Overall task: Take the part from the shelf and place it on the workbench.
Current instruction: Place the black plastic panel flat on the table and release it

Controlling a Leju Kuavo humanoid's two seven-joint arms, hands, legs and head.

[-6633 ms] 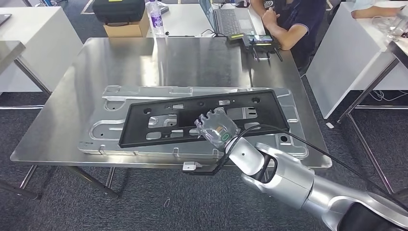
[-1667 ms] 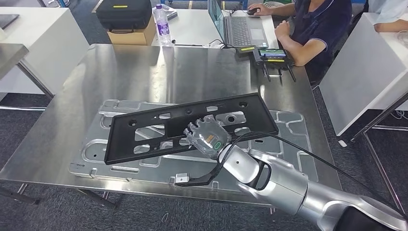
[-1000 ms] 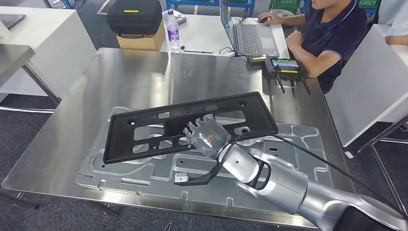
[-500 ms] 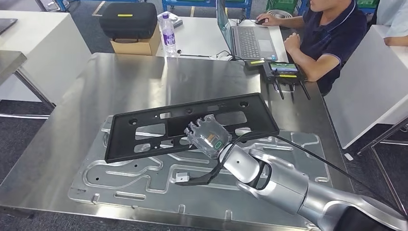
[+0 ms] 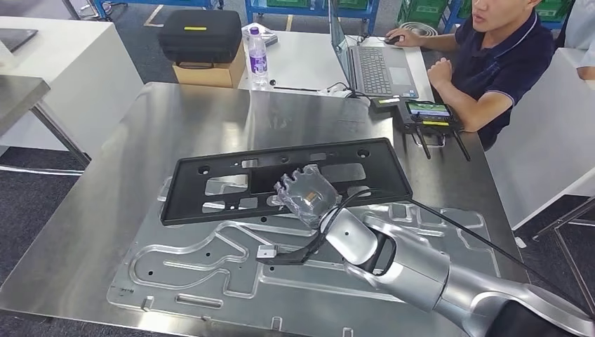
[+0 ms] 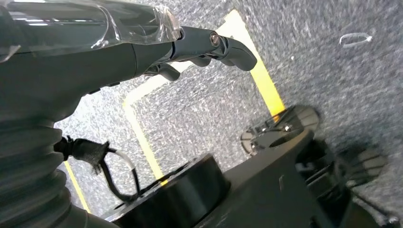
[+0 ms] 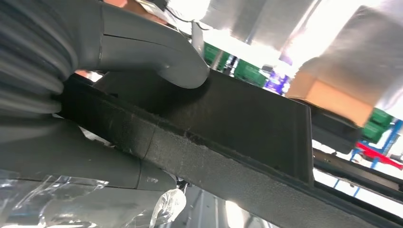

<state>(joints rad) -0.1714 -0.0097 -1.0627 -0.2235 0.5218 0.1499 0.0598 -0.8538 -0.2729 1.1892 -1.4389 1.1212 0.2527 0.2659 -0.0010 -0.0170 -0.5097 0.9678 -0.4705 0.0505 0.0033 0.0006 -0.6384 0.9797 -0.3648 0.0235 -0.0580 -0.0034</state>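
One right hand [image 5: 306,198] grips the black part [image 5: 281,179] over the worktop [image 5: 182,112]; we should lower it flat onto the metal plate [image 5: 210,274] before letting go.

Steel worktop [image 5: 210,119] on dark grey carpet [image 5: 42,203]; beyond its far edge, a white desk [image 5: 309,67] bearing a laptop [image 5: 368,67] and bottle, and a black case [image 5: 200,35] on a cardboard box.

arm: my right arm [image 5: 421,270] silver, black cable alongside
hand: right hand [image 5: 306,196] clear plastic cover, grey ribbed cuff
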